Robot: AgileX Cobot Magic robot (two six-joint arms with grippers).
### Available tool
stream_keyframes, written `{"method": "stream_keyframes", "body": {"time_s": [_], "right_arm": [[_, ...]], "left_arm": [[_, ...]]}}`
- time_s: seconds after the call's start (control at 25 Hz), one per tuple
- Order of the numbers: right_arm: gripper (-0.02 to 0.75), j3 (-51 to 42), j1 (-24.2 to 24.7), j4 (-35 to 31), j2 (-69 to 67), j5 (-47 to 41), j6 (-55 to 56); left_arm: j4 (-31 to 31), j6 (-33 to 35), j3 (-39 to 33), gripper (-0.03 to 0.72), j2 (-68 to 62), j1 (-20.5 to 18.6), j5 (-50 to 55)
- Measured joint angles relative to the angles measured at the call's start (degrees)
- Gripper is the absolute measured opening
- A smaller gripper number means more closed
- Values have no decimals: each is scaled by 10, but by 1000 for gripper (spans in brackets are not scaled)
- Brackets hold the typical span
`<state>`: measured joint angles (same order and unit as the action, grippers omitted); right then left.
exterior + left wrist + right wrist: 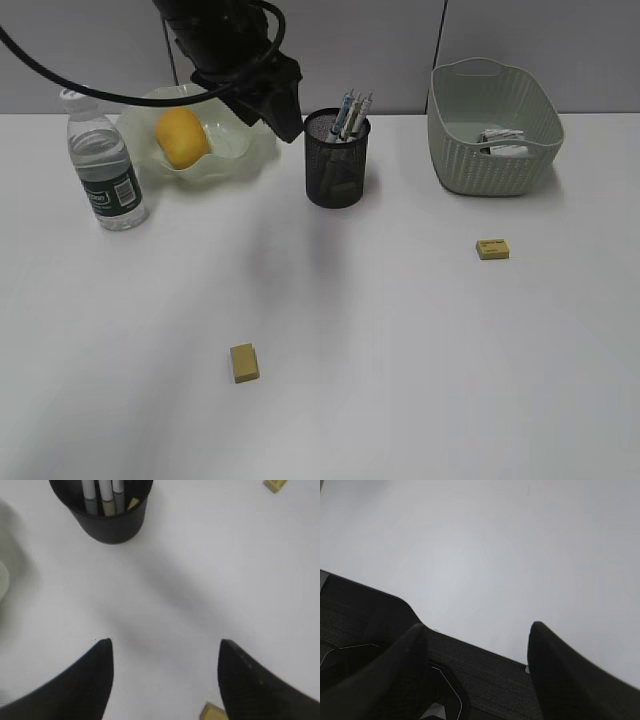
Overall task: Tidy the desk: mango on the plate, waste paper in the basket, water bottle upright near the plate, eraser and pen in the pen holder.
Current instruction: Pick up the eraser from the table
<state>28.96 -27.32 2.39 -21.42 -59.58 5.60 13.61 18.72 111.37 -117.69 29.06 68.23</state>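
Left tool [165,652] hangs open and empty above the desk [210,570]

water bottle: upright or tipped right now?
Upright. The water bottle stands on its base on the desk, white cap on top, just left of the plate holding the mango.

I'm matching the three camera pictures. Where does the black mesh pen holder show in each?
Exterior view: pen holder, upper middle, between plate and basket.
Left wrist view: top left, beyond the open left hand.
Right wrist view: not in it.
Shared landmark: the white desk.
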Motion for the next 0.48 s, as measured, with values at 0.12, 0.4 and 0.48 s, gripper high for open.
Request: {"method": "stream_keyframes", "body": {"time_s": [0.12, 0.4, 0.48], "right_arm": [[498, 0, 0, 0, 0, 0, 0], [498, 0, 0, 0, 0, 0, 0], [498, 0, 0, 0, 0, 0, 0]], "left_arm": [[-23, -47, 0, 499, 6, 0, 12], [-49, -108, -6, 499, 58, 0, 14], [-50, -110, -24, 499, 86, 0, 14]]}}
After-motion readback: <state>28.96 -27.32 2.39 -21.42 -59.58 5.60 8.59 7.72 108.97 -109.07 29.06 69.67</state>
